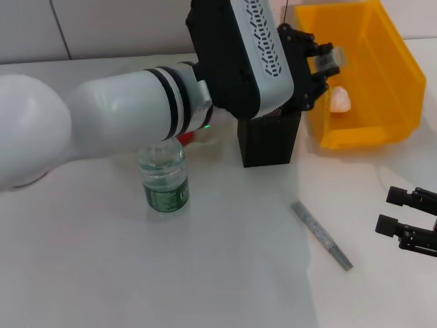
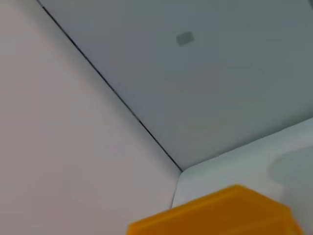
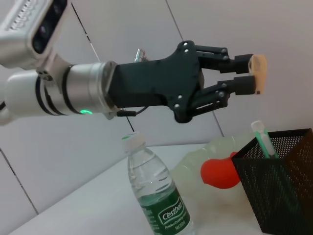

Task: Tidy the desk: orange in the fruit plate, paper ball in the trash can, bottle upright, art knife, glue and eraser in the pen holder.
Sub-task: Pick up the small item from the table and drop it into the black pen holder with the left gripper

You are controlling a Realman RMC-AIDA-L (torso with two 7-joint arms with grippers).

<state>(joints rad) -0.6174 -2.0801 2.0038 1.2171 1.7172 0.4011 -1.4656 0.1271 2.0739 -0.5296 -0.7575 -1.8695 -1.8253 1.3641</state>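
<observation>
My left gripper (image 1: 323, 63) is shut on a small beige eraser (image 1: 332, 56), held high between the black mesh pen holder (image 1: 270, 142) and the yellow bin (image 1: 382, 82). The right wrist view shows the same grip on the eraser (image 3: 258, 73). A green-and-white glue stick (image 3: 261, 138) stands in the pen holder (image 3: 281, 188). The water bottle (image 1: 164, 175) stands upright. The orange (image 3: 222, 172) lies in a clear plate (image 3: 195, 164). A paper ball (image 1: 340, 101) lies in the bin. The grey art knife (image 1: 321, 234) lies on the table. My right gripper (image 1: 404, 213) is open and empty at the right edge.
My left arm (image 1: 136, 109) spans the table's back and hides most of the plate in the head view. The left wrist view shows only wall, some table top and a corner of the yellow bin (image 2: 220, 215).
</observation>
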